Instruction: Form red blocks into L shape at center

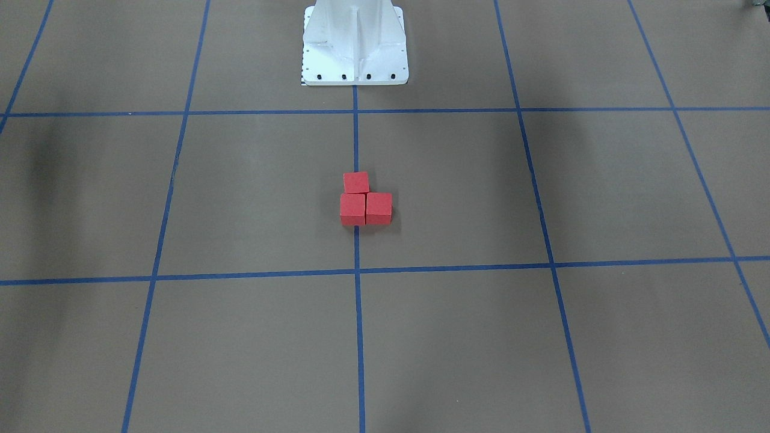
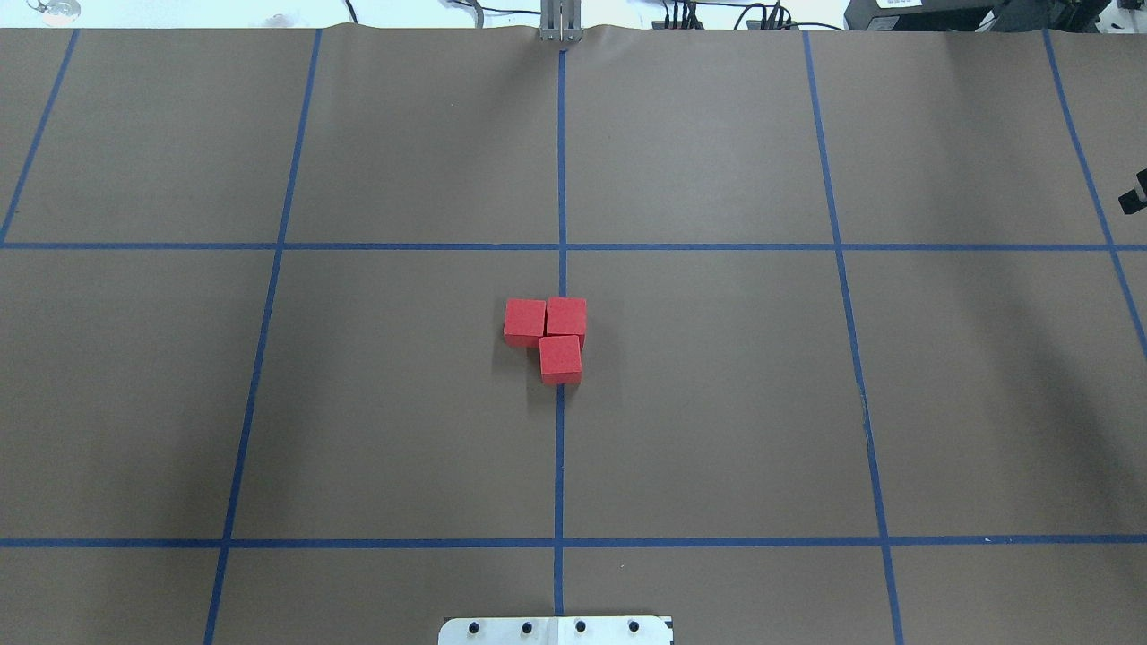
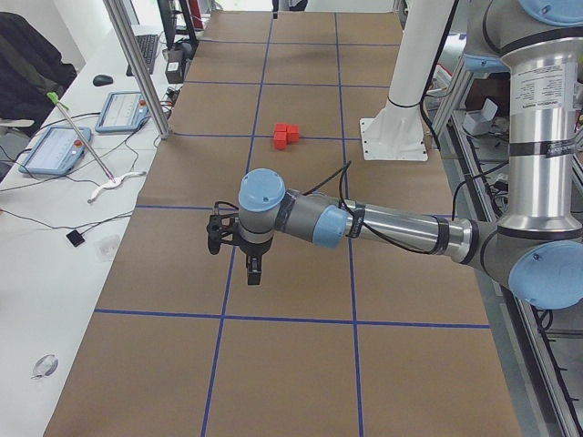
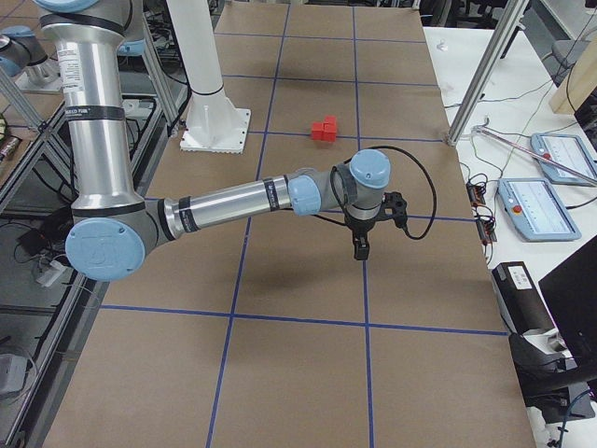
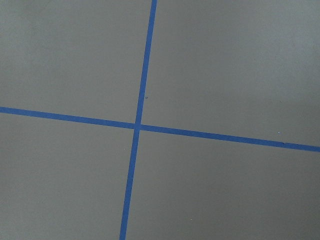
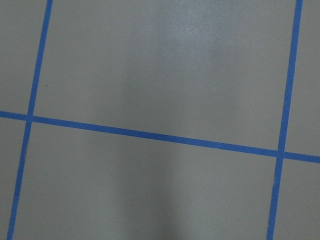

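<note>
Brown matte tabletop (image 2: pixel 717 403), blue tape grid (image 2: pixel 561 179), we log three cubic red blocks (image 2: pixel 564 319) touching in an L at center (image 2: pixel 618 349), left gripper (image 3: pixel 253 271) and right gripper (image 4: pixel 360 250), both empty, open or closed we cannot tell.

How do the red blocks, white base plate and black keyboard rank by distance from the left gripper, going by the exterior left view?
From the left gripper:
1. red blocks, on the middle blue line beyond it.
2. white base plate, farther, on the robot's side.
3. black keyboard, far end of the side bench.

3 matte red blocks (image 2: pixel 564 321) — paper-covered table (image 2: pixel 717 403)
</note>
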